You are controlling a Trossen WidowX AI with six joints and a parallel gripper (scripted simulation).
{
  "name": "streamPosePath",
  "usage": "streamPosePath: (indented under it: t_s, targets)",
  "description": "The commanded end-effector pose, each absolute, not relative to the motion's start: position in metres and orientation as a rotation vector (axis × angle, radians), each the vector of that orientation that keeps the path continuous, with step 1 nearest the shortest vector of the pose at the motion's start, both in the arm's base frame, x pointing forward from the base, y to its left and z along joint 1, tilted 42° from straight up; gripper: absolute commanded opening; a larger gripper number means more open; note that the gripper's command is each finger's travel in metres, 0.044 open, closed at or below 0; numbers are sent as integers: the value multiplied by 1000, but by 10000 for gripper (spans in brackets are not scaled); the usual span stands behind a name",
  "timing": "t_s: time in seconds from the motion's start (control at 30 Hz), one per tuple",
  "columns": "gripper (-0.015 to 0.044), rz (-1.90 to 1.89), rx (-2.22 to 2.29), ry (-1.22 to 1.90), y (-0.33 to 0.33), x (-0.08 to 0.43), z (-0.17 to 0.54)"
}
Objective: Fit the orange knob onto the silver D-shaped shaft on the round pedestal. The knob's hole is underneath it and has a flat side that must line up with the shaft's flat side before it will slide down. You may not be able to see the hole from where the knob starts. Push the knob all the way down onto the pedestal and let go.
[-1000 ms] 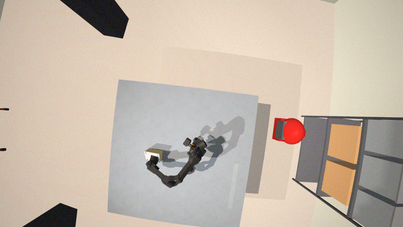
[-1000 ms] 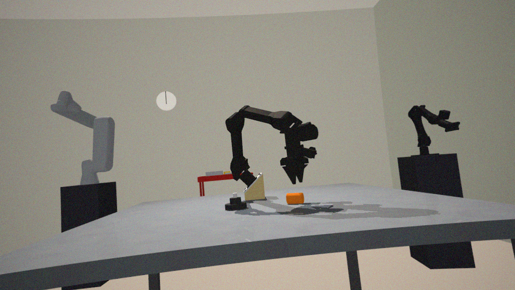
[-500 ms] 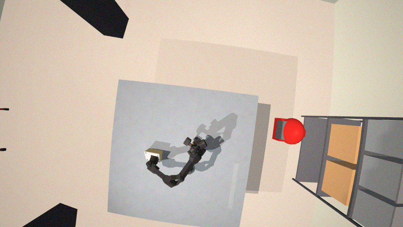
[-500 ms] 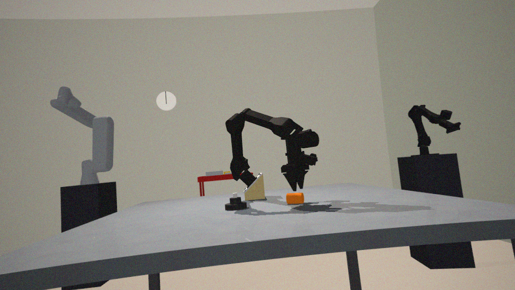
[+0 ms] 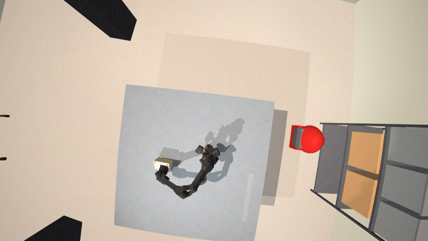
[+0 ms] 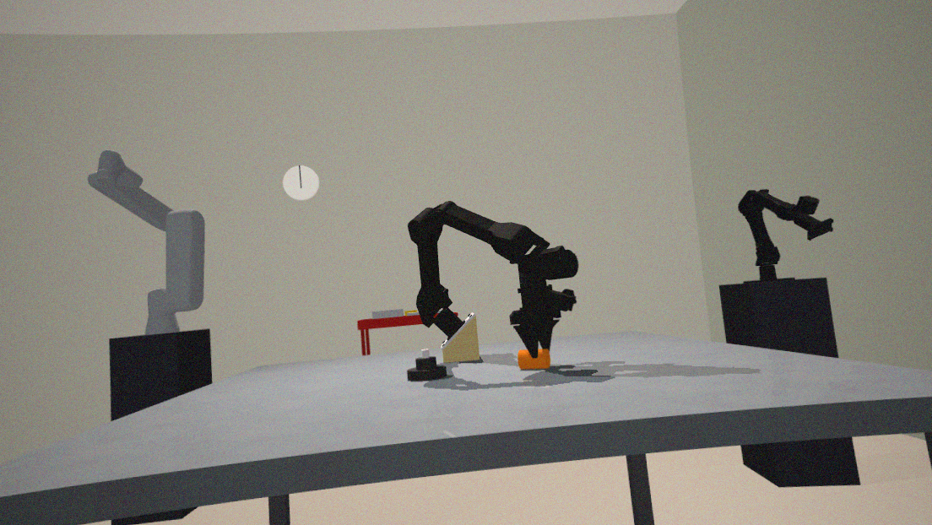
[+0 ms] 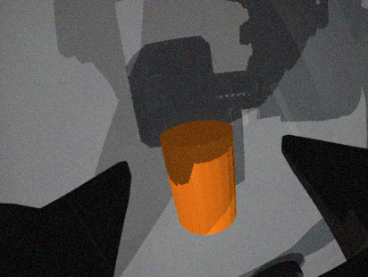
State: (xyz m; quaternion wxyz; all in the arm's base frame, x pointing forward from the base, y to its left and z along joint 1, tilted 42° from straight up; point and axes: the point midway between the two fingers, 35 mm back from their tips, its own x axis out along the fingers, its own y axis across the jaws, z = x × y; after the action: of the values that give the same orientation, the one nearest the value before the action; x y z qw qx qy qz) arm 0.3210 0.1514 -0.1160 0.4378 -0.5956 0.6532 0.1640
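Observation:
The orange knob (image 7: 203, 188) (image 6: 533, 359) is a short cylinder that lies on its side on the grey table (image 6: 326, 424) (image 5: 149, 113). Its hole does not show. My gripper (image 7: 208, 156) (image 6: 537, 347) is open and points down, with one finger on each side of the knob and not touching it. In the top view the gripper (image 5: 206, 151) hides nearly all of the knob. The black round pedestal (image 6: 426, 372) with the short silver shaft (image 6: 425, 353) stands on the table to the left of the knob, apart from it.
The arm's tan wedge-shaped base (image 6: 461, 342) (image 5: 164, 163) stands just behind the pedestal. Off the table are a grey arm (image 6: 176, 261), a black arm (image 6: 779, 214) on a dark block, a small red table (image 6: 384, 324) and shelves (image 5: 374, 173).

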Motion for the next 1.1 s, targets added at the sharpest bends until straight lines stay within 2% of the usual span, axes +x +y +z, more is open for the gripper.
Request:
streamPosePath:
  t_s: [0.0, 0.23, 0.5, 0.73, 1.07]
  targets:
    - [440, 411, -1495, 1641, 143, 318, -125]
    - [440, 411, -1495, 1641, 140, 318, -129]
    - [240, 411, -1495, 1641, 140, 318, -129]
    - [240, 411, -1495, 1641, 140, 318, -129]
    - [179, 411, -1495, 1641, 140, 318, -129]
